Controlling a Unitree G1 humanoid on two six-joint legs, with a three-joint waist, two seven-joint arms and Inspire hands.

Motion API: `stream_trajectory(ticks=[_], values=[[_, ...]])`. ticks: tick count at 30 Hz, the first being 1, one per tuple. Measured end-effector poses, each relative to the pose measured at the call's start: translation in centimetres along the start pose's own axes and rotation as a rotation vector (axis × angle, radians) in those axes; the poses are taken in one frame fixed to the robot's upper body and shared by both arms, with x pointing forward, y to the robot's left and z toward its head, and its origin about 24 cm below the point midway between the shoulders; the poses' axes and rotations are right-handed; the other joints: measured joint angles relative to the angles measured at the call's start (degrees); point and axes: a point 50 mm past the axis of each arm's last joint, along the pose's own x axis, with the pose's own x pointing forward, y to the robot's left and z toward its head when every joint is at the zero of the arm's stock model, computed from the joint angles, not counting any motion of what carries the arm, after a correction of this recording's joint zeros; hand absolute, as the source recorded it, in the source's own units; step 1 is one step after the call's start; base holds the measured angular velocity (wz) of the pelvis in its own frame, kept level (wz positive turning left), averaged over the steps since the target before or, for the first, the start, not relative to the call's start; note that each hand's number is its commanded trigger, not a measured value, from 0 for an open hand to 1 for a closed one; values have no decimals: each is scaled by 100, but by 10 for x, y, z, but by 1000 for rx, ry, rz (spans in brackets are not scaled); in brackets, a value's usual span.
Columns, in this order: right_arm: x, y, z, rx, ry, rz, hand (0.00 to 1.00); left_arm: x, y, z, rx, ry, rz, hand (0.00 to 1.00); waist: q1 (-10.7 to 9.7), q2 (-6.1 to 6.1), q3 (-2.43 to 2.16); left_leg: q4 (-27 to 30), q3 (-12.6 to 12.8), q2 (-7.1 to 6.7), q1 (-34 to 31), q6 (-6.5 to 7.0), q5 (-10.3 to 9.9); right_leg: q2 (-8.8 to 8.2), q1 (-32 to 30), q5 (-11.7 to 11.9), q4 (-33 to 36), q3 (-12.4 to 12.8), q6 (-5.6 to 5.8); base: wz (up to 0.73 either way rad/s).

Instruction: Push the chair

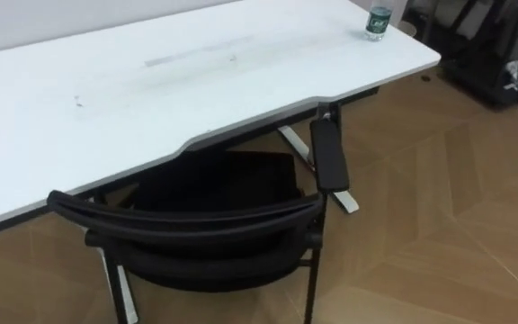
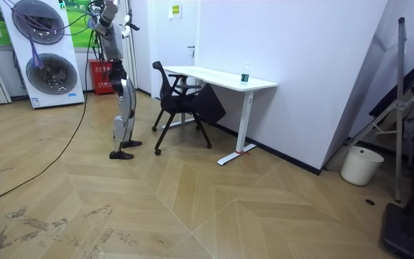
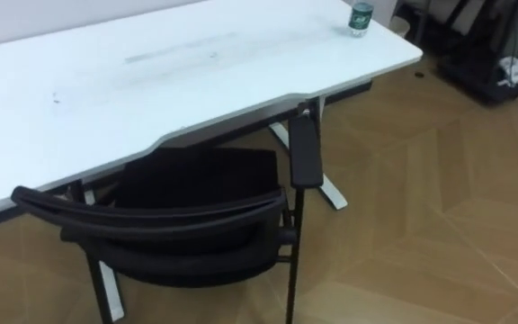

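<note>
Black chair (image 1: 214, 225) half under desk (image 1: 106, 99); armrest (image 1: 329, 155) could jam on its edge if shoved askew; one of my hands is open, the other's state I cannot tell.

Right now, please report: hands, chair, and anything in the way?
Neither hand on the chair. Seat front under the white desk edge, backrest toward the robot. Armrest close to desk edge; clearance unclear.
</note>
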Motion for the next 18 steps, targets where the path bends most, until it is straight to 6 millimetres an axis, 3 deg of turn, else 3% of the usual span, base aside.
stream_trajectory(ticks=[2, 3, 5, 6, 8, 9, 11, 14, 18], values=[[-34, -35, -67, -149, 186, 18, 0, -36, -8, -39, -17, 177, -58, 0, 73, -5, 5, 3, 20, 31, 3, -31, -12, 27, -1, -11, -4, 8, -19, -4], [-46, -45, -84, -195, 235, 31, 0, -48, -10, -49, -5, 215, -84, 0, 89, -2, 6, 2, 20, 34, 4, -36, -15, 30, -1, -13, -4, 8, -25, 0], [-98, -88, -137, -332, 464, 72, 0, -103, -18, -86, 35, 377, -215, 0, 94, 34, 17, 7, 15, 36, 7, -55, -27, 31, -1, -42, 4, 2, -38, 0], [-112, -96, -147, -360, 516, 90, 0, -117, -20, -95, 48, 420, -248, 0, 119, 45, 22, 7, 10, 36, 7, -57, -28, 32, -1, -47, 11, 1, -41, 0], [-168, -128, -178, -481, 691, 216, 0, -167, -25, -120, 104, 540, -431, 0, 125, 88, 40, 7, -5, 42, 6, -68, -32, 38, 1, -57, 6, 2, -52, 0], [-180, -135, -184, -511, 729, 254, 0, -179, -26, -124, 119, 561, -478, 0, 131, 90, 40, 2, -9, 41, 9, -69, -32, 37, 6, -58, 6, 10, -54, 0], [-228, -156, -200, -599, 874, 416, 0, -220, -26, -142, 184, 651, -658, 0, 147, 116, 72, -10, -5, 39, 71, -86, -42, 34, 64, -65, -6, 21, -60, 0], [-273, -173, -210, -665, 1026, 616, 0, -264, -26, -154, 247, 725, -886, 0, 147, 128, 80, -48, -4, 19, 147, -92, -48, 13, 121, -96, -4, 0, -55, 0], [-310, -191, -217, -744, 1187, 794, 0, -299, -20, -161, 286, 797, -1072, 0, 120, 130, 85, -104, 0, 1, 185, -108, -50, 2, 129, -133, 7, 0, -58, 0]])
